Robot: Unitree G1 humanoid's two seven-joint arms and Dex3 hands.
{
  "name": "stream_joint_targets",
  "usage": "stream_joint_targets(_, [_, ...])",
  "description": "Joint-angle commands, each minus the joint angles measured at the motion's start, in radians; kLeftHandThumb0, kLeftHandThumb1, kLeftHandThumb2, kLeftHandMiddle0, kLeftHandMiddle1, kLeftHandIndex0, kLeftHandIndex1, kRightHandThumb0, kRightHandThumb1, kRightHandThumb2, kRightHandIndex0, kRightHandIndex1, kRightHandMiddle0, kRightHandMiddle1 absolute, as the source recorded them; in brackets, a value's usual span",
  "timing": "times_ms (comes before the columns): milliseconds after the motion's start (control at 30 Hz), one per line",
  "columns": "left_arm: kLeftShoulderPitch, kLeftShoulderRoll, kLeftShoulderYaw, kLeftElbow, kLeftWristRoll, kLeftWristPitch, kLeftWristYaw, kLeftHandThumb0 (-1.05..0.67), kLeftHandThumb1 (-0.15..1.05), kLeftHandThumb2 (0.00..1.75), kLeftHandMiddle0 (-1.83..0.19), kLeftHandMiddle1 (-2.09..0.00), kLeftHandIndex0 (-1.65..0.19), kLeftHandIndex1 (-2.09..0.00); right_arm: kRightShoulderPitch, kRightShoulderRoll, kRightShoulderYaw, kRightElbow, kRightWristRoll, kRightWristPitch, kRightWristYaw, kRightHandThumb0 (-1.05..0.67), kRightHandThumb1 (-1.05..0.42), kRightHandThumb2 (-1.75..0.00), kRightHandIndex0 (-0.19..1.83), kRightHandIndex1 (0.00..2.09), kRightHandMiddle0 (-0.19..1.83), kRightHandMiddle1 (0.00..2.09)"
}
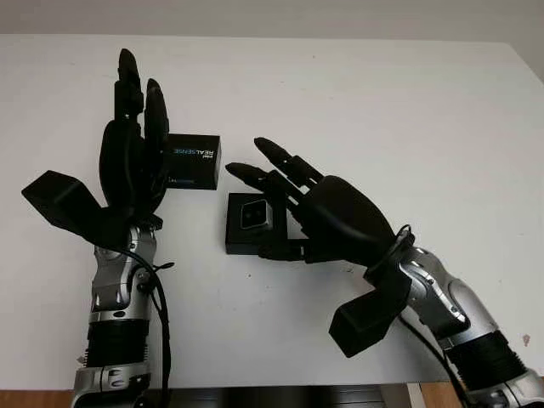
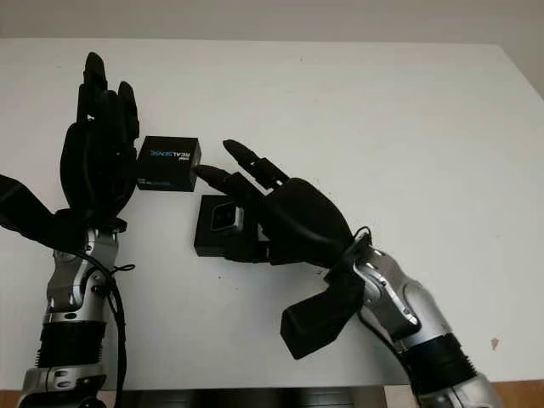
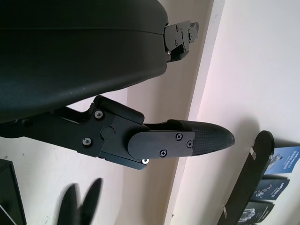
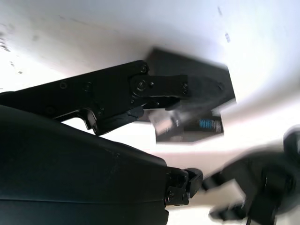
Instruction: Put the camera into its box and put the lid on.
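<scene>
Camera [image 1: 254, 216] sits in its box [image 1: 246, 245] mid-worktop [image 1: 382, 110], just beside the right hand [image 1: 327, 217], whose fingers [image 1: 280, 157] hold nothing, open. Lid [image 1: 194, 161] lies just behind the box, below the left hand [image 1: 127, 166], open, upright, nearer it. Plenty of room; edges far off.

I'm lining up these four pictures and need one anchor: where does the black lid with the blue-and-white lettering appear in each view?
Left eye view: the lid lies left of centre, beside the left hand.
Right eye view: the lid lies upper left, just above the open box.
Left wrist view: the lid is partly in view at the lower left edge.
Right wrist view: blurred, the lid sits mid-frame past the right hand's fingers.
Shared landmark: the white table.
</scene>
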Motion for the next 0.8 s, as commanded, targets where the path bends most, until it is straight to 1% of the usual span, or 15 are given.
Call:
stream_joint_targets(0, [0.009,0.005,0.004,-0.020,-0.002,-0.010,-0.007,-0.71,1.05,0.42,0.19,0.00,0.19,0.00,-0.012,-0.023,0.012,-0.017,-0.015,-0.007,0.017,-0.83,-1.05,-0.56,-0.12,0.04,-0.07,0.19])
stream_joint_targets(133, [0.011,0.011,0.003,-0.022,0.003,-0.008,-0.008,-0.70,1.05,0.44,0.19,0.00,0.19,0.00,-0.026,-0.047,0.028,-0.002,-0.049,-0.006,0.036,-0.88,-1.05,-0.64,-0.12,0.04,-0.03,0.16])
stream_joint_targets(333, [0.017,0.010,0.002,-0.033,0.012,-0.001,0.005,-0.71,1.05,0.44,0.19,0.00,0.19,0.00,-0.034,-0.063,0.051,0.030,-0.070,-0.009,0.044,-0.91,-1.05,-0.68,-0.08,0.06,0.02,0.13])
stream_joint_targets(500, [0.020,0.009,0.001,-0.037,0.021,-0.006,0.013,-0.70,1.05,0.44,0.19,0.00,0.19,0.00,-0.028,-0.073,0.066,0.030,-0.081,-0.008,0.050,-0.91,-1.05,-0.69,-0.07,0.06,0.03,0.11])
stream_joint_targets(667, [0.030,0.011,0.001,-0.048,0.022,-0.009,0.011,-0.71,1.05,0.45,0.19,0.00,0.19,0.00,-0.006,-0.081,0.067,-0.001,-0.075,0.015,0.093,-0.92,-1.05,-0.71,-0.06,0.06,0.06,0.10])
stream_joint_targets(767, [0.037,0.014,-0.001,-0.059,0.030,-0.008,0.014,-0.71,1.05,0.47,0.19,0.00,0.19,0.00,0.017,-0.088,0.067,-0.021,-0.081,0.032,0.113,-0.92,-1.05,-0.66,-0.09,0.05,0.07,0.10])
